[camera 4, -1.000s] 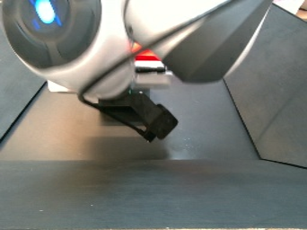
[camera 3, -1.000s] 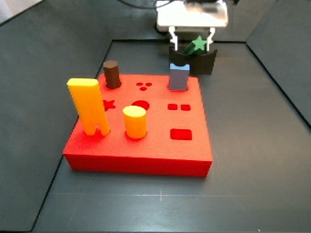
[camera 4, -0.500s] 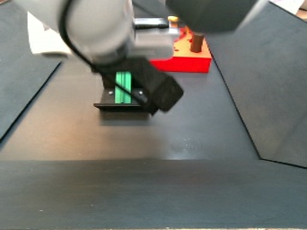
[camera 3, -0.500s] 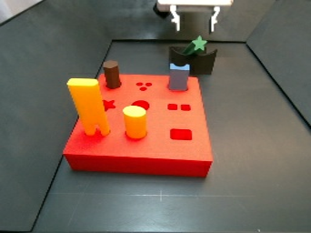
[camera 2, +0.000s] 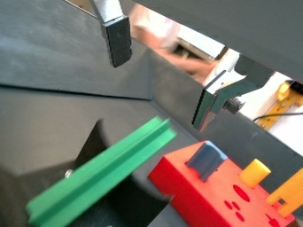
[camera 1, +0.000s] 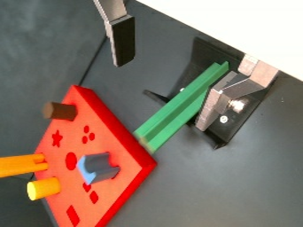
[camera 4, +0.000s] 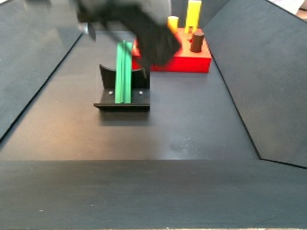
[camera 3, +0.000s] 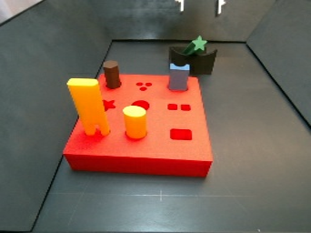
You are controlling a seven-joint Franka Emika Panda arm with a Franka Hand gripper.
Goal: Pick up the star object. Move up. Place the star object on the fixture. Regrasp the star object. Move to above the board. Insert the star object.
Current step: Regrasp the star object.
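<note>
The star object (camera 3: pixel 198 44), a long green ridged bar, lies across the notch of the dark fixture (camera 3: pixel 202 63) behind the board (camera 3: pixel 165 150). In a side view the star object (camera 4: pixel 124 70) rests along the fixture (camera 4: pixel 121 97). My gripper (camera 3: pixel 201 5) hangs open well above it, with only its fingertips showing at the frame's edge. In both wrist views the gripper (camera 1: pixel 172 71) (camera 2: pixel 166 66) holds nothing, and the star object (camera 1: pixel 180 106) (camera 2: pixel 104 173) lies far below its spread fingers (camera 1: pixel 122 40).
On the red board stand a tall yellow peg (camera 3: pixel 87 107), a short yellow peg (camera 3: pixel 135 121), a brown peg (camera 3: pixel 112 73) and a grey-blue notched peg (camera 3: pixel 180 76). Dark sloping walls (camera 3: pixel 279 86) enclose the floor on both sides.
The gripper rose straight up, almost out of the side view. The star object stayed on the fixture.
</note>
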